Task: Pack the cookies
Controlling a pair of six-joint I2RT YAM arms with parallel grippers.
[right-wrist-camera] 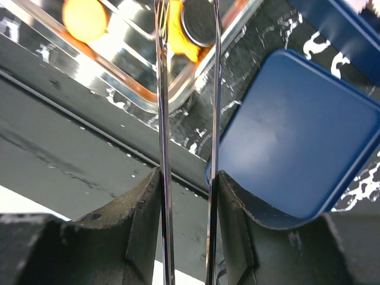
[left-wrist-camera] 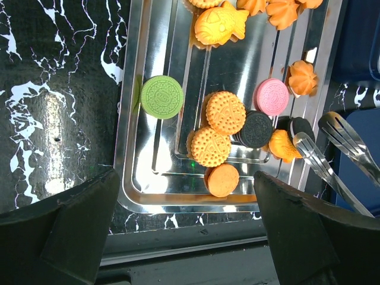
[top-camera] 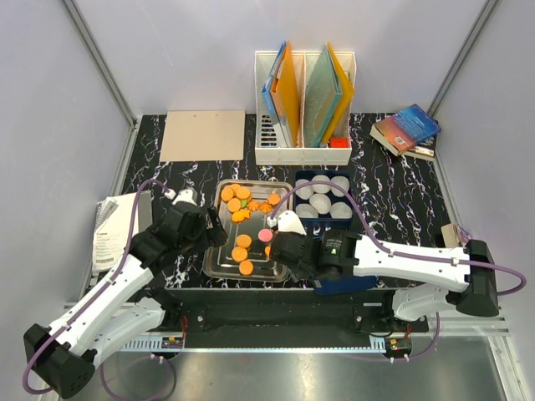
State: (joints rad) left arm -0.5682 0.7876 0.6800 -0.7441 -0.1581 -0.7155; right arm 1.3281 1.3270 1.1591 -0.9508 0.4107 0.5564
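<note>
The cookies (top-camera: 242, 200) lie loose in a steel tray (top-camera: 219, 266); most are orange. In the left wrist view I pick out a green one (left-wrist-camera: 161, 97), a pink one (left-wrist-camera: 272, 96) and a black one (left-wrist-camera: 256, 129). My left gripper (left-wrist-camera: 187, 231) hangs wide open over the tray's left edge with nothing in it. My right gripper (right-wrist-camera: 187, 196) is shut on metal tongs (right-wrist-camera: 163, 119), one finger against each arm. The tongs' tips (left-wrist-camera: 332, 148) stand apart at the tray's near right corner, beside a black cookie and an orange cookie (left-wrist-camera: 282, 145).
A blue tray of white paper cups (top-camera: 324, 198) sits right of the steel tray. A blue lid (right-wrist-camera: 297, 136) lies under my right wrist. At the back are a file holder (top-camera: 305, 100), books (top-camera: 405, 129) and a cardboard sheet (top-camera: 203, 135); papers (top-camera: 113, 230) lie at the left.
</note>
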